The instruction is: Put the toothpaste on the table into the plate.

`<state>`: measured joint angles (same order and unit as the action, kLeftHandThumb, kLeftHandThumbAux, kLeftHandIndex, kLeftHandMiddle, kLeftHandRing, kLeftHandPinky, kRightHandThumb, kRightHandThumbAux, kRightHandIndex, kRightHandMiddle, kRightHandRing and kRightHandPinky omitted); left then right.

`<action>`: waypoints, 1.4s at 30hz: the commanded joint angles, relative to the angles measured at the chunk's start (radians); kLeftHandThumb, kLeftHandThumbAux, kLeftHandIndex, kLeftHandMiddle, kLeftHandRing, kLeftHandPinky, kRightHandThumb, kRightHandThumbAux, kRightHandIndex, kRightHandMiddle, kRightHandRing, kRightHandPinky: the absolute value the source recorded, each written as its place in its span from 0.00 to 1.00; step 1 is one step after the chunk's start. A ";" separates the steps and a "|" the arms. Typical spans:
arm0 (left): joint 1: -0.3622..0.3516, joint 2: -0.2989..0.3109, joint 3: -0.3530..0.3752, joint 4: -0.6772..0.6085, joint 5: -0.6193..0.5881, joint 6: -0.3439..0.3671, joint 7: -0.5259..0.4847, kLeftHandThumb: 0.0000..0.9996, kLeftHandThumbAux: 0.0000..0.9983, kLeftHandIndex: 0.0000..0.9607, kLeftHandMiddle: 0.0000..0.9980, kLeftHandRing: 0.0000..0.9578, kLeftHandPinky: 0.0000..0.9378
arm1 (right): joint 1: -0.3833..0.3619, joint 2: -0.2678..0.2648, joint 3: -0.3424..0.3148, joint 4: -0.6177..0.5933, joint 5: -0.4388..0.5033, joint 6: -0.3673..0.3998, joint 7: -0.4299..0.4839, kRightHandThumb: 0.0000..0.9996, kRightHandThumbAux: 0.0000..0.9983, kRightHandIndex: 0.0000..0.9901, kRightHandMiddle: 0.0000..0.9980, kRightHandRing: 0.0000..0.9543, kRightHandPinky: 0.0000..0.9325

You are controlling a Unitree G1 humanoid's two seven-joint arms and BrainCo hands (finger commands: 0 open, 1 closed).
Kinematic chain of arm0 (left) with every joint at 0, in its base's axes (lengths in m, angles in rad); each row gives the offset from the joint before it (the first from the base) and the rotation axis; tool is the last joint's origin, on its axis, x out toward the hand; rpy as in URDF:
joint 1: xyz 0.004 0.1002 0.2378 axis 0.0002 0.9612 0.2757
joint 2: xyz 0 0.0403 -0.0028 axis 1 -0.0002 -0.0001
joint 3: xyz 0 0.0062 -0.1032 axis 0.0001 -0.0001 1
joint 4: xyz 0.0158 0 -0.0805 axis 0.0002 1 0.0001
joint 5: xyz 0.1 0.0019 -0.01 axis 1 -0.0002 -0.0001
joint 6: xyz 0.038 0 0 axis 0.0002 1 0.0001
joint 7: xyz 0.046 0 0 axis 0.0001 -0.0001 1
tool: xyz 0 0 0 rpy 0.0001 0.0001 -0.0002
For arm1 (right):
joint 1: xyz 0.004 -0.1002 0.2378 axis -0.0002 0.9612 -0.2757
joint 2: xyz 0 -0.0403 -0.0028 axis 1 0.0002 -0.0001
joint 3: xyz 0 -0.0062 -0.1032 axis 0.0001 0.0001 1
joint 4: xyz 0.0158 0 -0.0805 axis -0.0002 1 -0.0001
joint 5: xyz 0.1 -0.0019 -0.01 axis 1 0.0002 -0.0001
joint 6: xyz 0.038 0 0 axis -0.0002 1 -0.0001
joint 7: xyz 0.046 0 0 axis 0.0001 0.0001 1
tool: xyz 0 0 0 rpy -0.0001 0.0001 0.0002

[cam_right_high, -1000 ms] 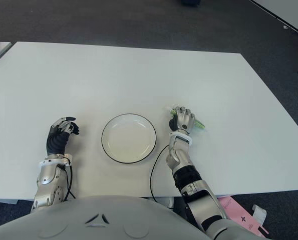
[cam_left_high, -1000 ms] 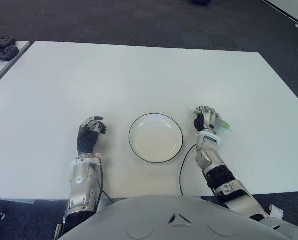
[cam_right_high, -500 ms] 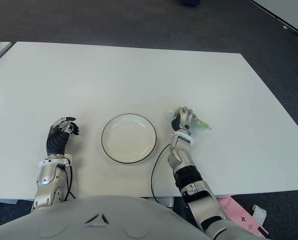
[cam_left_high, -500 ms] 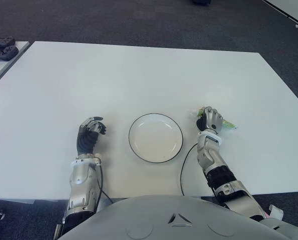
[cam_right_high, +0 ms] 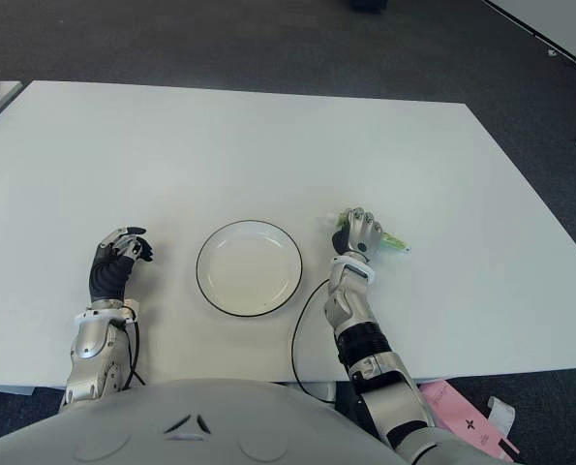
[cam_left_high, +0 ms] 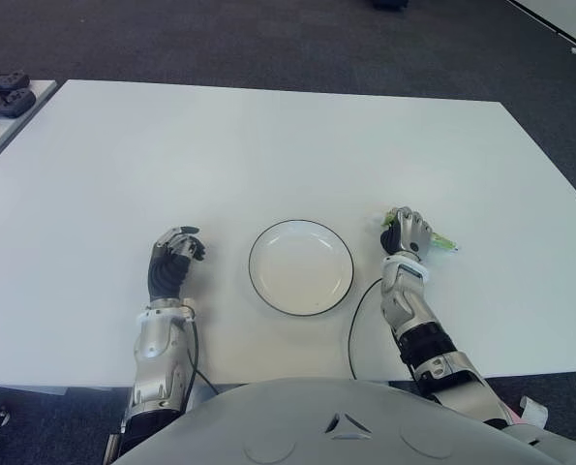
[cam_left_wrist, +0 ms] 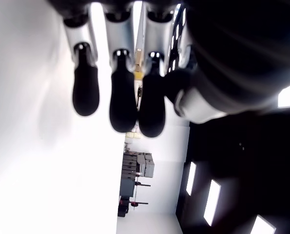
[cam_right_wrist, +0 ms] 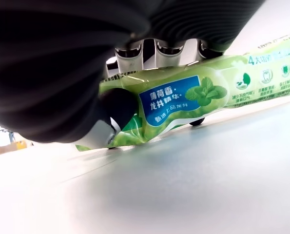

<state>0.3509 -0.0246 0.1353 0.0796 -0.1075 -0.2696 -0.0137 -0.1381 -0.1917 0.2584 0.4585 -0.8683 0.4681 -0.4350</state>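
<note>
Left hand (cam_left_high: 171,263), lower left of frame, fingers loosely curled, empty. Plate (cam_left_high: 300,266) at centre, bare. Right of it, right hand (cam_left_high: 405,233) has its fingers closed round the toothpaste (cam_right_wrist: 183,100), shifted slightly rightward since a second ago, low over tabletop (cam_left_high: 268,155); grasp looks secured, lift toward plate next.

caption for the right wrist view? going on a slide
Right hand closed around the green toothpaste tube, held low over the white table, not yet moved to the plate.

Head stereo pair overlooking table (cam_left_high: 268,145); wrist cameras close under palms.
</note>
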 commanded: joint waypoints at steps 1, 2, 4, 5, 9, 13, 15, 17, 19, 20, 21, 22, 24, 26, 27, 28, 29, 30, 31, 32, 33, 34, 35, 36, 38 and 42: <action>0.012 0.002 -0.003 0.032 0.003 0.038 -0.002 0.70 0.72 0.45 0.63 0.64 0.63 | 0.127 0.017 -0.027 0.068 0.092 0.025 0.040 0.85 0.68 0.41 0.53 0.78 0.83; 0.011 0.002 -0.003 0.032 0.003 0.039 -0.001 0.70 0.72 0.45 0.63 0.64 0.64 | 0.127 0.017 -0.029 0.066 0.093 0.022 0.036 0.85 0.68 0.41 0.53 0.78 0.83; 0.011 0.003 -0.005 0.031 0.007 0.040 0.001 0.70 0.72 0.45 0.63 0.64 0.64 | 0.128 0.019 -0.036 0.053 0.098 0.007 0.019 0.85 0.68 0.41 0.53 0.78 0.83; 0.011 0.004 -0.005 0.031 0.010 0.040 0.001 0.70 0.72 0.45 0.63 0.65 0.64 | 0.131 0.020 -0.040 0.041 0.102 -0.005 0.005 0.85 0.68 0.41 0.53 0.78 0.84; 0.011 0.005 -0.007 0.029 0.013 0.043 0.001 0.70 0.72 0.45 0.63 0.65 0.64 | 0.148 0.020 -0.052 -0.010 0.111 -0.060 -0.052 0.85 0.68 0.41 0.54 0.80 0.85; 0.011 0.004 -0.006 0.027 0.009 0.047 0.001 0.70 0.72 0.45 0.63 0.65 0.63 | 0.170 0.014 -0.051 -0.065 0.116 -0.122 -0.100 0.85 0.68 0.41 0.54 0.80 0.85; 0.011 0.002 -0.006 0.025 0.007 0.049 0.003 0.70 0.72 0.45 0.63 0.64 0.63 | 0.180 0.009 -0.049 -0.080 0.119 -0.168 -0.136 0.85 0.68 0.41 0.54 0.81 0.85; 0.009 0.000 -0.005 0.025 0.006 0.052 0.005 0.70 0.72 0.45 0.63 0.64 0.63 | 0.186 0.004 -0.046 -0.089 0.119 -0.218 -0.180 0.85 0.68 0.40 0.54 0.81 0.85; 0.008 -0.003 -0.005 0.022 0.008 0.061 0.011 0.70 0.72 0.45 0.63 0.65 0.64 | 0.189 -0.004 -0.038 -0.086 0.114 -0.301 -0.259 0.85 0.68 0.40 0.54 0.83 0.86; 0.007 -0.004 -0.005 0.020 0.008 0.064 0.013 0.70 0.72 0.45 0.63 0.65 0.64 | 0.189 -0.007 -0.037 -0.082 0.113 -0.325 -0.282 0.85 0.68 0.40 0.54 0.83 0.87; 0.007 -0.004 -0.005 0.019 0.009 0.066 0.014 0.70 0.72 0.45 0.63 0.65 0.64 | 0.188 -0.009 -0.035 -0.074 0.113 -0.350 -0.306 0.85 0.68 0.40 0.54 0.83 0.87; 0.007 -0.004 -0.004 0.019 0.010 0.067 0.014 0.70 0.72 0.45 0.63 0.65 0.64 | 0.187 -0.011 -0.034 -0.068 0.113 -0.366 -0.320 0.85 0.68 0.40 0.54 0.84 0.87; 0.007 -0.004 -0.005 0.020 0.009 0.061 0.009 0.70 0.72 0.45 0.63 0.65 0.64 | 0.177 -0.013 -0.026 -0.054 0.111 -0.445 -0.387 0.85 0.68 0.40 0.54 0.84 0.88; 0.004 -0.005 -0.005 0.027 0.007 0.051 0.005 0.70 0.72 0.45 0.63 0.65 0.64 | 0.164 -0.014 -0.017 -0.038 0.113 -0.523 -0.442 0.85 0.68 0.40 0.54 0.86 0.89; 0.003 -0.006 -0.004 0.029 0.006 0.048 0.004 0.70 0.72 0.45 0.63 0.65 0.64 | 0.159 -0.015 -0.014 -0.030 0.114 -0.552 -0.459 0.85 0.68 0.40 0.54 0.86 0.89; 0.002 -0.008 -0.003 0.030 0.005 0.048 0.007 0.70 0.72 0.45 0.63 0.65 0.64 | 0.153 -0.013 -0.009 -0.027 0.117 -0.589 -0.474 0.85 0.68 0.40 0.54 0.87 0.89; 0.001 -0.009 -0.002 0.030 0.005 0.049 0.008 0.70 0.72 0.45 0.63 0.65 0.63 | 0.148 -0.012 -0.006 -0.024 0.118 -0.613 -0.485 0.85 0.68 0.40 0.54 0.87 0.89; -0.001 -0.011 -0.002 0.030 0.005 0.053 0.012 0.70 0.72 0.45 0.63 0.65 0.63 | 0.143 -0.011 0.000 -0.021 0.119 -0.649 -0.498 0.85 0.68 0.40 0.54 0.88 0.89; -0.001 -0.012 -0.001 0.030 0.005 0.056 0.014 0.70 0.72 0.45 0.62 0.65 0.63 | 0.139 -0.011 0.003 -0.017 0.119 -0.676 -0.508 0.85 0.68 0.40 0.54 0.88 0.89; -0.003 -0.013 0.000 0.029 0.004 0.060 0.014 0.70 0.72 0.45 0.62 0.65 0.63 | 0.135 -0.009 0.010 -0.019 0.117 -0.706 -0.520 0.85 0.68 0.40 0.54 0.88 0.89; -0.003 -0.014 0.000 0.029 0.004 0.063 0.014 0.70 0.72 0.45 0.62 0.65 0.63 | 0.132 -0.008 0.015 -0.018 0.115 -0.727 -0.529 0.85 0.68 0.40 0.54 0.88 0.89; -0.004 -0.015 0.001 0.028 0.003 0.065 0.013 0.70 0.72 0.45 0.62 0.64 0.63 | 0.130 -0.008 0.023 -0.023 0.115 -0.755 -0.535 0.85 0.68 0.40 0.54 0.88 0.89; -0.005 -0.015 0.001 0.029 0.002 0.066 0.013 0.70 0.72 0.45 0.62 0.64 0.63 | 0.127 -0.008 0.028 -0.024 0.114 -0.776 -0.540 0.85 0.68 0.40 0.54 0.88 0.89; -0.006 -0.016 0.001 0.029 0.001 0.066 0.012 0.70 0.72 0.45 0.62 0.64 0.63 | 0.125 -0.010 0.035 -0.026 0.116 -0.802 -0.541 0.85 0.68 0.40 0.54 0.88 0.89; -0.007 -0.017 0.002 0.031 -0.001 0.064 0.010 0.70 0.72 0.45 0.62 0.64 0.63 | 0.118 -0.018 0.045 -0.019 0.120 -0.852 -0.540 0.85 0.68 0.40 0.54 0.89 0.89; -0.009 -0.019 0.001 0.036 0.000 0.056 0.010 0.71 0.72 0.45 0.62 0.65 0.63 | 0.100 -0.033 0.062 0.002 0.119 -0.929 -0.530 0.85 0.68 0.40 0.53 0.88 0.86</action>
<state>0.3317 -0.0341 0.1391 0.0808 -0.1082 -0.2473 -0.0131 -0.0230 -0.2086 0.3082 0.4312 -0.7498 -0.4168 -0.9678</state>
